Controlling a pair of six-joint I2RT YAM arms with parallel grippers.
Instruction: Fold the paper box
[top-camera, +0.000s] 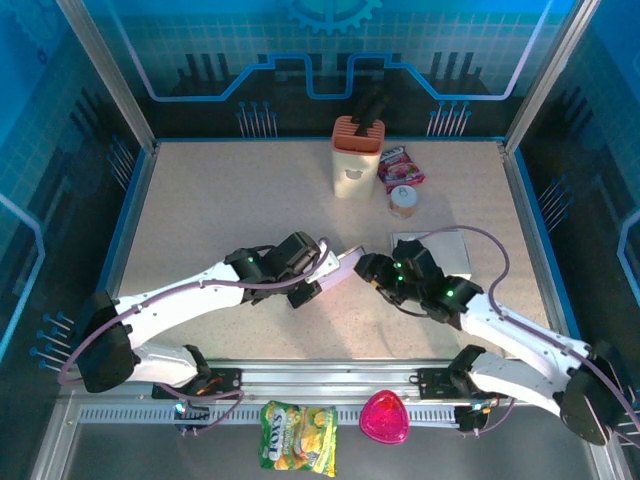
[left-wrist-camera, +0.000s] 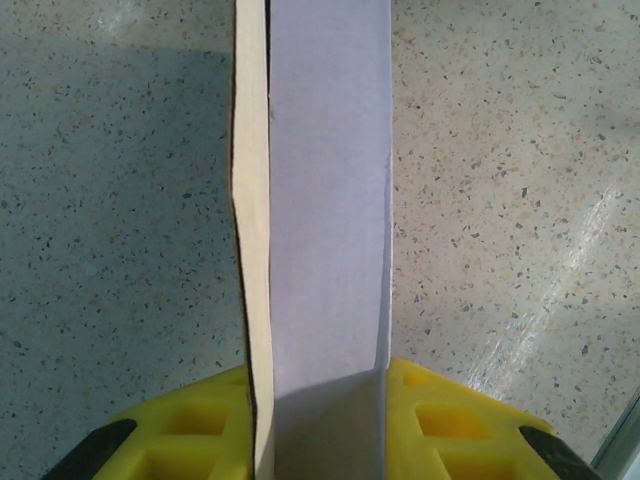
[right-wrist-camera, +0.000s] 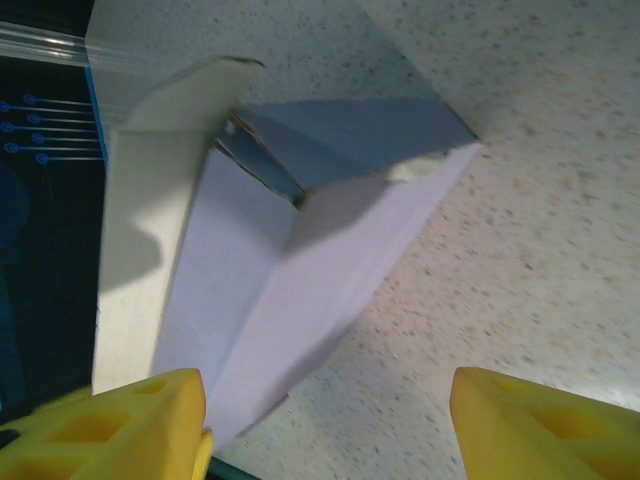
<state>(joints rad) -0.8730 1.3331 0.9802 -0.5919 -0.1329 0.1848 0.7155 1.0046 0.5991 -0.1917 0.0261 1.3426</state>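
The left claw (top-camera: 320, 277) is clamped on the paper box (top-camera: 341, 264), and the box's long side points at the right claw (top-camera: 368, 268), spread apart just beside its free end.

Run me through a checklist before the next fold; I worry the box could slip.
1. Left gripper holding the paper box: ok, a panel is pinched between its fingers.
2. Right gripper free to act: ok, its fingers are spread wide and clamp nothing.
3. Box centred between the right fingers: not ok, it sits off toward one finger.
4. End flap folded in: cannot tell, it leans inward but the crease is hidden.
5. Working space on the table: ok, the bottle stands far back, apart from both arms.
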